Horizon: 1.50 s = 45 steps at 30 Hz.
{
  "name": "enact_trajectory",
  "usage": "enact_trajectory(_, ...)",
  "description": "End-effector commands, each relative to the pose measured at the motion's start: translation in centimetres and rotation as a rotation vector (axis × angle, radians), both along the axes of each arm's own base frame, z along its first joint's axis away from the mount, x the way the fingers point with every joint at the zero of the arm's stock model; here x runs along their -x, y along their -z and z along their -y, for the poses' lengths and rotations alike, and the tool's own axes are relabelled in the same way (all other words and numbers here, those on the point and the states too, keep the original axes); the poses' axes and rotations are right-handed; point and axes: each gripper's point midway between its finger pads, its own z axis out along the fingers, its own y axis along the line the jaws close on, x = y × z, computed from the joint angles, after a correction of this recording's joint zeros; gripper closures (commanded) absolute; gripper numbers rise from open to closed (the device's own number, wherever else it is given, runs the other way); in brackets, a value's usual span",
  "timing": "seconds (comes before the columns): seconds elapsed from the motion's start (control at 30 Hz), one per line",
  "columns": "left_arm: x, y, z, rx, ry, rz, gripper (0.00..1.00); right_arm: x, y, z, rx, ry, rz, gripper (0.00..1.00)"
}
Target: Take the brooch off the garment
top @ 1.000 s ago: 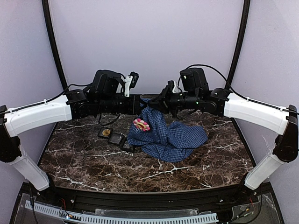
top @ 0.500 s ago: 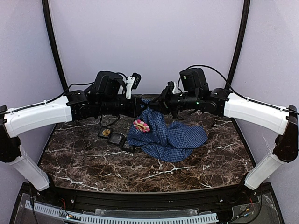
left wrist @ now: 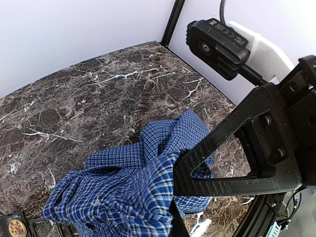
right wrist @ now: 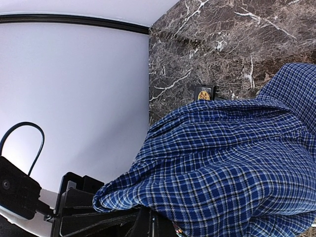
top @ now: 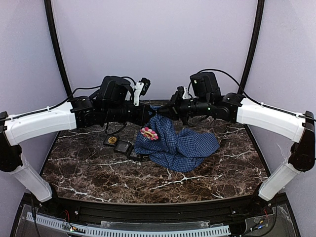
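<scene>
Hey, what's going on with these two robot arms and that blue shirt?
Both arms are handling the blue checked shirt. The left pincer and the right pincer are shut on its top edge, side by side, holding that part up while the rest lies on the marble table. The pink flower brooch sits on the hanging cloth, not yet removed.

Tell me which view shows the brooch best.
Top external: the pink flower brooch is in plain sight on the shirt. Both wrist views show only checked cloth, with no brooch in view.

Soft checked cloth shirt (top: 183, 145); glossy dark marble table (top: 98, 174).
</scene>
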Motion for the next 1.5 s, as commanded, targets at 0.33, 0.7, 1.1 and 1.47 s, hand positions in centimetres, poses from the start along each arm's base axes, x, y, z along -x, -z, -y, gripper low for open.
enact_trajectory(0.33,2.1,-3.0,2.4,0.073,0.107,0.033,0.99,-2.1,-1.1,-0.9,0.010,0.059,0.099,1.00)
enact_trajectory(0.7,-0.4,-0.5,0.0,-0.060,-0.102,-0.019,0.99,-2.6,-0.5,2.1,0.081,0.221,0.105,1.00)
enact_trajectory(1.1,-1.8,1.4,-2.1,-0.138,-0.215,-0.068,0.99,-2.4,-1.3,3.9,0.079,0.287,0.107,1.00)
enact_trajectory(1.47,-1.9,1.7,-2.4,-0.136,-0.215,-0.083,0.99,-2.0,-1.5,4.0,0.068,0.277,0.109,1.00)
